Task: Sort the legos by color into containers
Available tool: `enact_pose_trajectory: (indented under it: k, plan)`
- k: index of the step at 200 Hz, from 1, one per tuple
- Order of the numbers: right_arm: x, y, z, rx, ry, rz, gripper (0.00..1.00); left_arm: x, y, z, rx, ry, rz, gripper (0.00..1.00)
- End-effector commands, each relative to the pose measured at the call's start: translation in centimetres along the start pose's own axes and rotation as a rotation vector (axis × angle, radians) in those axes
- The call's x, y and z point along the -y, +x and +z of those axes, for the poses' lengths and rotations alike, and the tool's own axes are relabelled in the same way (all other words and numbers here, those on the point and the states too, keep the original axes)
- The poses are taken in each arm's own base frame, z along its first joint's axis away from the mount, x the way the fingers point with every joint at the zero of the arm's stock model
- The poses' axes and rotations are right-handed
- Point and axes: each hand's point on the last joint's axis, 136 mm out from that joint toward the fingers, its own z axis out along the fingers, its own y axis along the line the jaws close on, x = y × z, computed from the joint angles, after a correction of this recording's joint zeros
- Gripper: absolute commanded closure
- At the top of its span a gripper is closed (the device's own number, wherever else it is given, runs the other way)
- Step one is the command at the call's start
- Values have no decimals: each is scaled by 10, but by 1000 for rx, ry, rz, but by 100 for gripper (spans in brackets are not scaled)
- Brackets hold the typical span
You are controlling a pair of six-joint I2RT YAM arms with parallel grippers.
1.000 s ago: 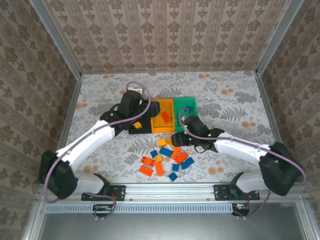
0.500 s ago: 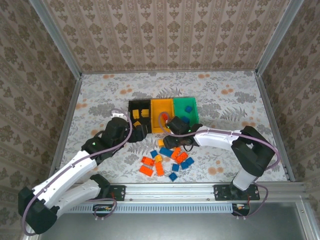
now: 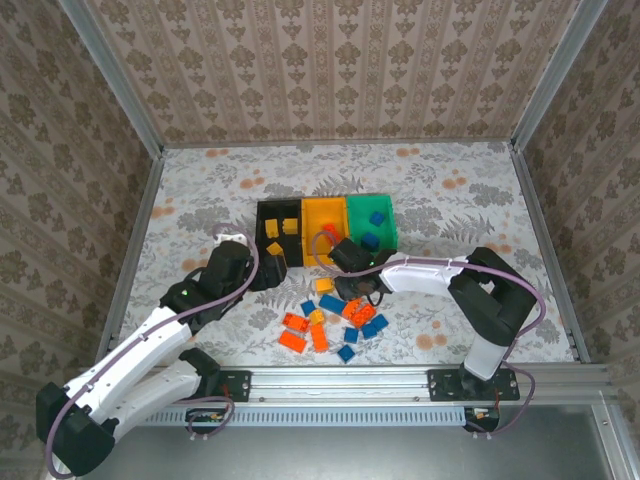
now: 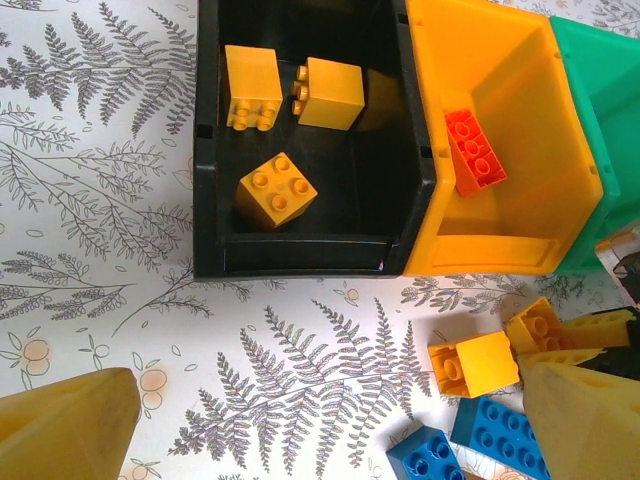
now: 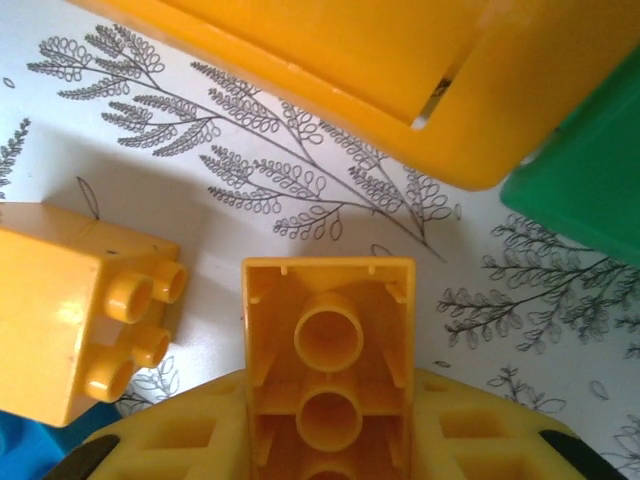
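My right gripper (image 3: 352,284) has just closed on a yellow brick (image 5: 330,285) lying on the table just in front of the orange bin (image 5: 300,50). My left gripper (image 3: 264,270) has pulled back from the black bin (image 4: 205,150) and hangs wide open, so this brick can join the yellow ones there.

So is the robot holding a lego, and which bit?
Yes: the right fingers pinch a yellow lego by its long sides. Left fingers hold nothing.
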Motion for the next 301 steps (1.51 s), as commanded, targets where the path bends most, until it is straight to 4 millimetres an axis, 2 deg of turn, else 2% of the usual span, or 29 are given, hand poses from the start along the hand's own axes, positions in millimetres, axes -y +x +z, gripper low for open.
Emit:
enact_pose_trajectory:
  k: [1, 24, 56, 64, 67, 78, 103, 129, 162, 181, 210, 224, 240, 250, 276, 301]
  plan:
    - [24, 13, -5, -20, 92, 18, 72, -7, 2, 0, 7, -24, -19, 0]
    - [37, 10, -25, 35, 102, 47, 75, -10, 5, 2, 0, -27, -20, 0]
    - [47, -2, -68, 126, 83, 58, 77, -15, 12, 4, -1, -32, -22, 0]
    - [44, -5, -75, 139, 66, 52, 77, -17, 14, 3, -3, -32, -21, 0]
    - [42, -10, -85, 168, 48, 53, 77, -18, 15, 3, -1, -33, -23, 0]
    - [33, -22, -100, 207, 3, 52, 77, -22, 19, 3, -7, -38, -26, 0]
    - [-1, -62, -121, 282, -106, 16, 77, -30, 30, 3, -22, -48, -44, 0]
    - [-48, -107, -107, 282, -192, -39, 77, -34, 39, 2, -36, -49, -61, 0]
    - [-86, -161, -73, 268, -244, -49, 77, -36, 48, -1, -55, -36, -67, 0]
    - [-98, -185, -53, 255, -245, -50, 76, -36, 53, -1, -72, -27, -62, 0]
    - [-102, -208, -25, 233, -231, -25, 72, -35, 55, -2, -86, -17, -48, 0]
    - [-101, -214, -14, 219, -232, -9, 65, -34, 58, -1, -96, -14, -42, 0]
    - [-103, -223, -16, 235, -243, 1, 46, -32, 59, 2, -106, -4, -35, 0]
    - [-102, -227, -21, 251, -252, 10, 40, -28, 59, 3, -112, 11, -24, 0]
    - [-97, -232, -50, 309, -264, 27, 34, -20, 59, 8, -133, 30, -2, 0]
    - [-77, -218, -77, 361, -272, 81, 31, -1, 56, 16, -148, 65, 40, 0]
